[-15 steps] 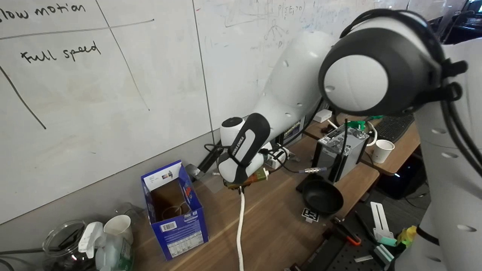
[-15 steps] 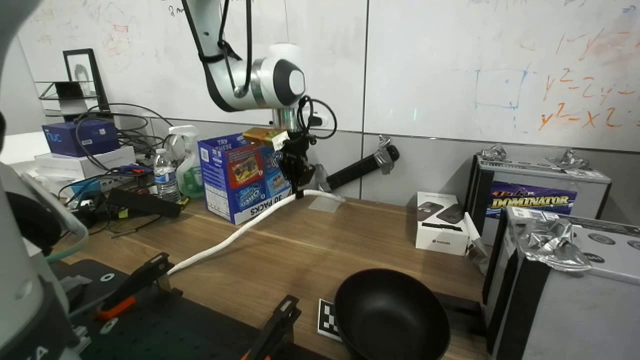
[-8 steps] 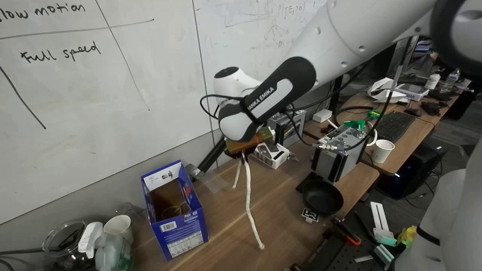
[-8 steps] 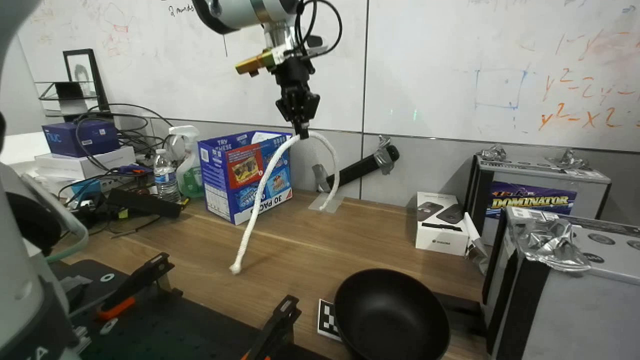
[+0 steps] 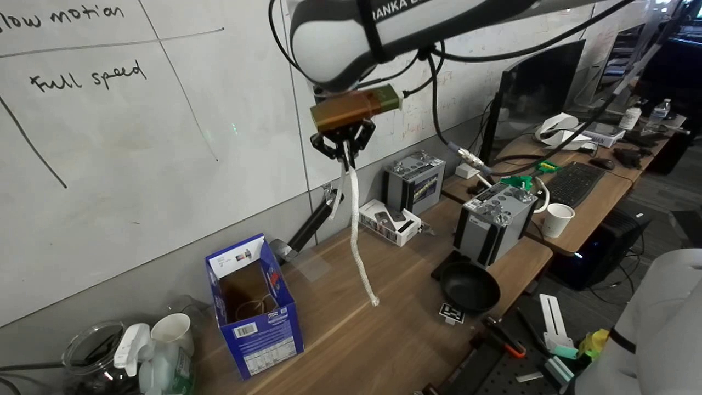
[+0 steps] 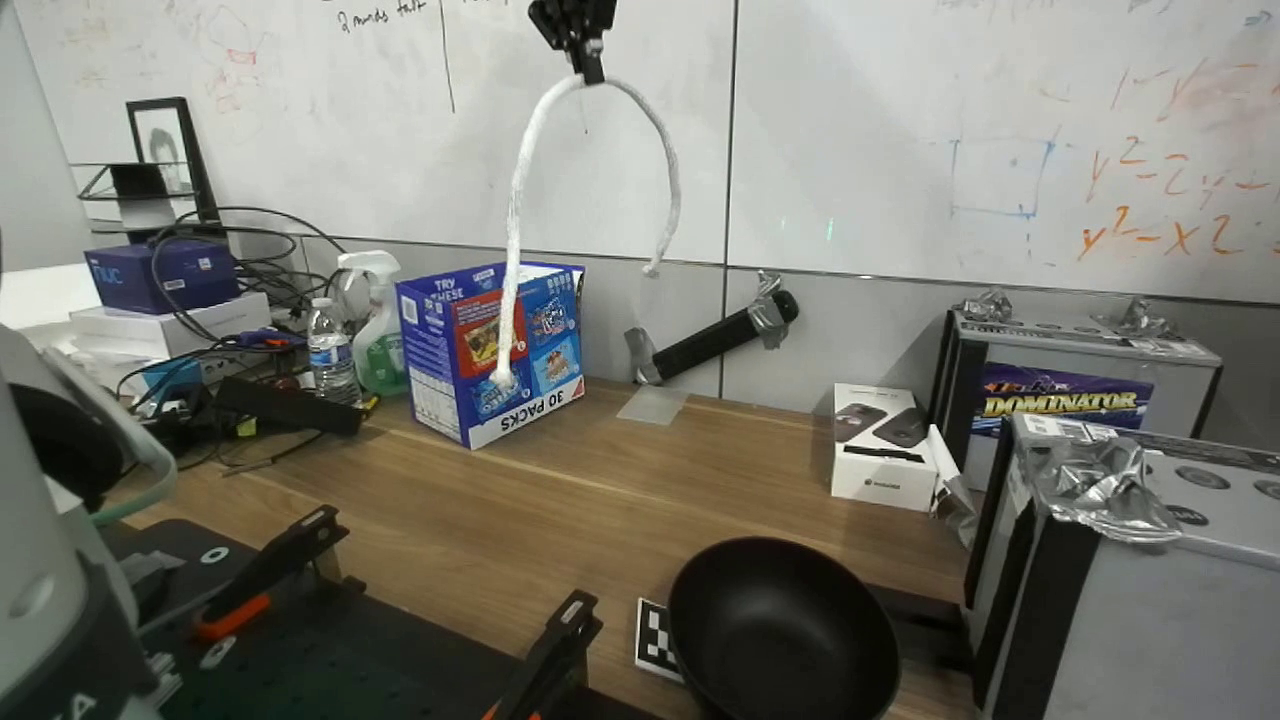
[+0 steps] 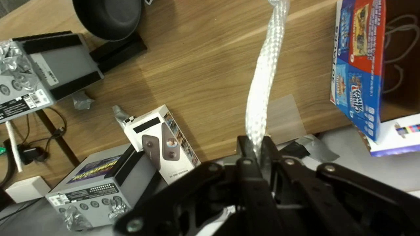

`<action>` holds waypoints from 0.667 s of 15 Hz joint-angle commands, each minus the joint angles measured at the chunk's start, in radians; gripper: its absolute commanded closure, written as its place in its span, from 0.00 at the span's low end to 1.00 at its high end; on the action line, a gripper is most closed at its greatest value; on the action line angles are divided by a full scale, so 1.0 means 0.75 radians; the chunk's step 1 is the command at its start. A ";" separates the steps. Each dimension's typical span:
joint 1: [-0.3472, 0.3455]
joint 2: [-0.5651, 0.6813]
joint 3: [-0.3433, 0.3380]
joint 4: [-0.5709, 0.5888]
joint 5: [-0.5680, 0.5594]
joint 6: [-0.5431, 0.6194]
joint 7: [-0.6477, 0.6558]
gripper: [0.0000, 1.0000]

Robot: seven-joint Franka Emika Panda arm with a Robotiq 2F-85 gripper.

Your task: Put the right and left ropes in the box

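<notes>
- At the far left, a picture frame (image 6: 165, 150) and a small navy carton (image 6: 163, 275) show in an exterior view only. A paper cup (image 5: 174, 332) likewise shows in an exterior view only, while a spray bottle (image 6: 382, 330) is in both.
- Next comes the blue box (image 5: 266, 334), upright on the table (image 5: 340, 351), top open. Its inside can be seen in the wrist view and in an exterior view: looped cord (image 7: 402, 28) lies there (pale loops, hard to trace from end to end).
- In the middle, the gripper (image 5: 348, 163) hangs high above the table, right of the box and well apart from it. Its jaws stand nearly together, pinching the rope (image 5: 355, 230) partway along. Two unequal ends dangle above the tabletop, outside the box. In an exterior view only the gripper's lower part is in frame, and the longer end crosses in front of the box's printed side (a trick of the angle). The wrist view brings out the rope's woven surface.
- To the right are a white carton (image 5: 390, 222), a grey case (image 5: 415, 184) just behind it, a second grey case (image 5: 496, 222) and a black pan (image 5: 470, 288); all three views include them.
- At the far right, a keyboard (image 5: 577, 184) and a second paper cup (image 5: 558, 220) rest on a farther desk (image 5: 592, 215), seen in an exterior view only.
</notes>
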 commanded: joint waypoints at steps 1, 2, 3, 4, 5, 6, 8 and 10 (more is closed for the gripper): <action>-0.039 0.091 0.092 0.256 0.004 -0.127 0.003 0.93; -0.040 0.118 0.105 0.309 0.007 -0.140 -0.005 0.94; -0.036 0.145 0.119 0.354 0.008 -0.139 -0.005 0.94; -0.030 0.177 0.130 0.398 0.008 -0.133 -0.006 0.94; -0.026 0.207 0.138 0.441 0.011 -0.130 -0.010 0.93; -0.021 0.242 0.145 0.491 0.017 -0.134 -0.017 0.94; -0.004 0.314 0.158 0.589 0.016 -0.142 -0.017 0.94; 0.017 0.393 0.164 0.705 -0.001 -0.180 -0.010 0.94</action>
